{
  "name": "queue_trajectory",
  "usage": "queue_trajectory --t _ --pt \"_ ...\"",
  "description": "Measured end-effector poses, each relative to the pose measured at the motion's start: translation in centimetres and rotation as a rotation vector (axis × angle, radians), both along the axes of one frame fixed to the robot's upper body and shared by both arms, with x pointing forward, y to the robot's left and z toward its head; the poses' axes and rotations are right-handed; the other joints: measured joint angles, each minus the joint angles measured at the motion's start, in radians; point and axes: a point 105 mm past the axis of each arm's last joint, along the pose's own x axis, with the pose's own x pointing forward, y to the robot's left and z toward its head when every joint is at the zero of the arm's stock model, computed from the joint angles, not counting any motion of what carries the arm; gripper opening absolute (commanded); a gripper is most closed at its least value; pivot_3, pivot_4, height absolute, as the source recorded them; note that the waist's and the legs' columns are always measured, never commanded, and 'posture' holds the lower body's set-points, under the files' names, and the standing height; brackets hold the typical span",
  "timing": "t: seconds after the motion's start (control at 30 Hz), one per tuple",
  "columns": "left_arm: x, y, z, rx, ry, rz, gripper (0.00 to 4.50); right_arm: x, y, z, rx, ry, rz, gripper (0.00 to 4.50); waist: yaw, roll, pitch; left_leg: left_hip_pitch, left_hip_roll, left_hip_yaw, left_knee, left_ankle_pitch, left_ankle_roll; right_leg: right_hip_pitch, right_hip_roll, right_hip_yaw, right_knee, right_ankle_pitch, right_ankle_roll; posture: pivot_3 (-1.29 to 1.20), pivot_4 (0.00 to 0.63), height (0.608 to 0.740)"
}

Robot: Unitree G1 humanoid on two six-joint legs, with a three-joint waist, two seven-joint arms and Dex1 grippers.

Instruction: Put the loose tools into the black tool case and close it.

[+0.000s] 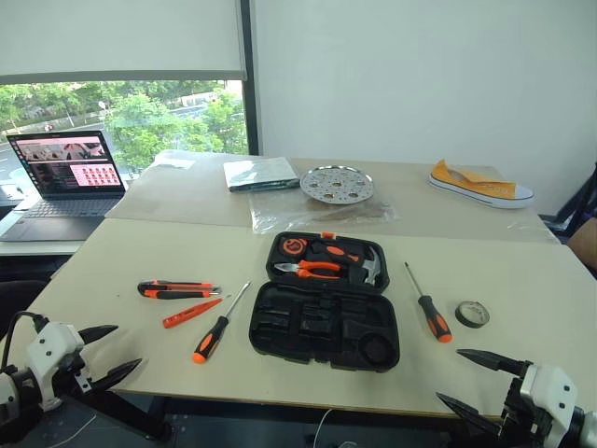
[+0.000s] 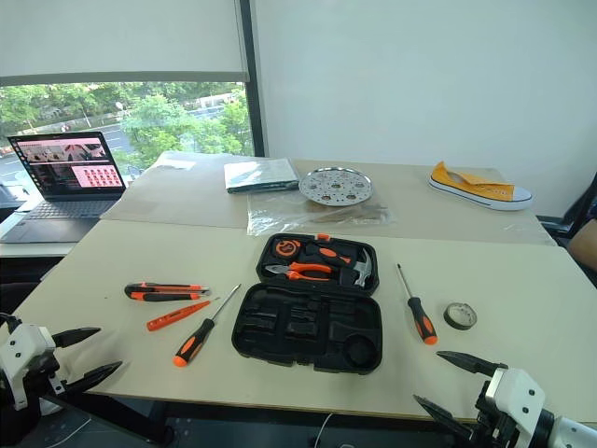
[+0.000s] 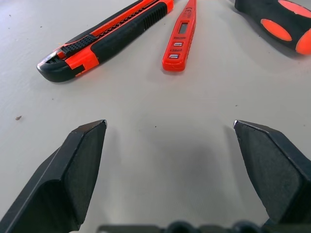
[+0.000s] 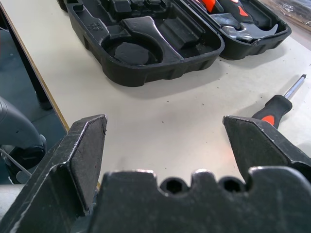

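Observation:
The black tool case (image 1: 264, 325) lies open at the table's middle; its far half holds pliers, a hammer and a tape measure, and the near half's recesses are bare. Left of it lie an orange-black utility knife (image 1: 177, 289), a slim orange tool (image 1: 191, 313) and a screwdriver (image 1: 216, 331). To its right are a second screwdriver (image 1: 427, 306) and a dark tape roll (image 1: 472, 314). My left gripper (image 1: 128, 345) hangs open at the front left edge, facing the knife (image 3: 107, 39). My right gripper (image 1: 449, 375) is open at the front right, short of the case (image 4: 146, 53).
A laptop (image 1: 61, 182) stands open at the far left. At the back lie a packet (image 1: 261, 174), a round metal plate (image 1: 337, 184) on a plastic sheet, and a yellow shoe (image 1: 480, 184). The table's front edge runs just past both grippers.

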Motion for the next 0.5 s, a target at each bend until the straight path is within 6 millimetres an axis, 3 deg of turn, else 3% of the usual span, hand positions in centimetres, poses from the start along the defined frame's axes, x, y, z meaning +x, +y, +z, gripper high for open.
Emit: queue_trajectory --t 0.1,0.2,0.3,0.4,0.5 --pt "-0.3 0.1 0.1 -0.039 0.024 0.021 4.5 0.4 0.5 0.4 0.049 -0.008 0.021 4.45 -0.003 -0.001 0.0 0.0 0.0 0.0 0.0 0.0 0.0 0.0 0.0 0.0 0.0 0.0 0.0 0.0 0.15 0.74" --pt "-1.0 0.0 0.4 -0.131 0.098 0.067 4.5 1.9 4.1 4.2 0.222 -0.149 0.166 4.45 -0.021 -0.002 0.001 0.0 0.003 -0.001 0.002 -0.001 0.0 0.0 0.0 -0.001 0.002 0.002 -0.004 0.0 0.15 0.74" --pt "-3.2 2.5 -0.2 -0.167 0.212 0.241 4.5 1.8 7.0 6.6 0.291 -0.246 0.298 4.45 -0.025 -0.002 0.001 0.001 0.005 -0.001 0.002 -0.001 -0.002 0.0 0.003 -0.002 0.003 -0.001 -0.004 0.0 0.15 0.74" --pt "-4.8 3.3 -0.7 -0.223 0.285 0.325 4.5 1.7 7.6 6.4 0.321 -0.243 0.31 4.45 -0.013 -0.002 0.001 0.001 0.004 -0.002 0.002 0.0 -0.008 -0.001 0.007 -0.003 0.003 -0.001 -0.006 0.0 0.15 0.74" --pt "-4.4 1.7 0.7 -0.279 0.296 0.3 4.5 2.0 8.0 6.8 0.325 -0.264 0.324 4.45 0.01 -0.002 0.001 -0.003 0.004 -0.004 0.009 -0.002 -0.007 0.0 0.006 -0.004 0.004 0.0 -0.011 0.0 0.15 0.74"
